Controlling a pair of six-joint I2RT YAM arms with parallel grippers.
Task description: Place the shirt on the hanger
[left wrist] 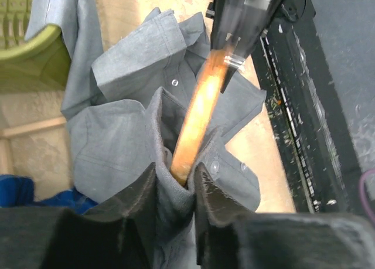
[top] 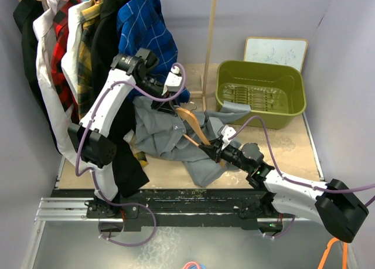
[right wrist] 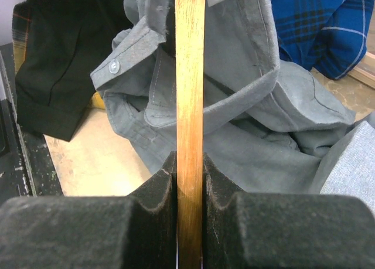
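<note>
The light-grey shirt [top: 161, 134] lies bunched on the table's middle, lifted at its top. The tan wooden hanger [top: 196, 128] slants through it. My left gripper [top: 167, 105] is shut on a fold of the shirt [left wrist: 117, 146] near the collar, and the hanger [left wrist: 196, 119] pokes out of the cloth between the fingers. My right gripper [top: 215, 149] is shut on the hanger's arm [right wrist: 190, 105]. The arm runs up into the shirt [right wrist: 246, 87] by its neck label. The hanger's hook is hidden.
A green bin [top: 261, 93] stands at the back right, with a whiteboard [top: 275, 51] behind it. A rail of hung clothes fills the back left, among them a blue check shirt [top: 146, 29] and black garments [top: 126, 157]. A wooden post [top: 210, 40] stands mid-back.
</note>
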